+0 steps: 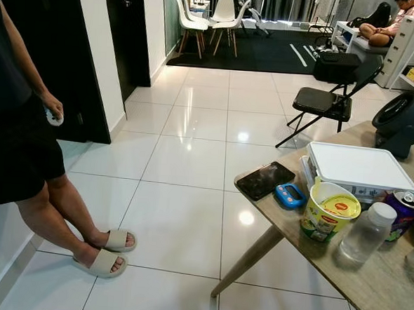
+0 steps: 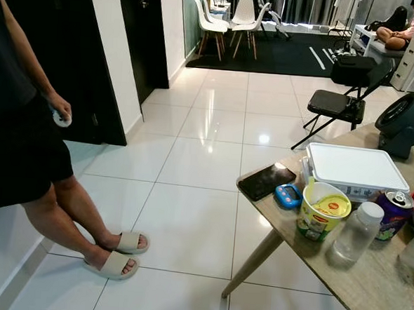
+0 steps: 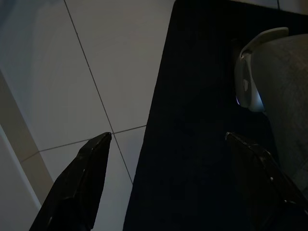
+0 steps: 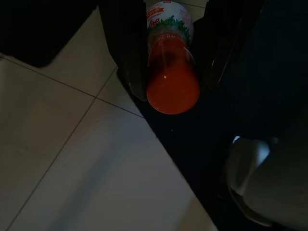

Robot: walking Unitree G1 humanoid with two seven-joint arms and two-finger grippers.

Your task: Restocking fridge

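In the right wrist view my right gripper (image 4: 174, 79) is shut on a bottle of orange-red juice (image 4: 172, 82) with a white and green label, held above white floor tiles. My left gripper (image 3: 167, 138) hangs open with nothing between its black fingers (image 3: 91, 163), over the edge of a dark mat. On the wooden table (image 1: 368, 284) at my right stand a yellow cup (image 1: 328, 211), a clear plastic bottle (image 1: 365, 233), a purple can (image 1: 403, 213) and a white lidded box (image 1: 359, 170).
A person (image 1: 18, 136) in black shorts and beige sandals stands close at my left, holding a small white thing. A phone (image 1: 265, 180) and a blue timer (image 1: 289, 196) lie at the table's corner. A black folding chair (image 1: 323, 102) and a fan (image 1: 406, 121) stand behind.
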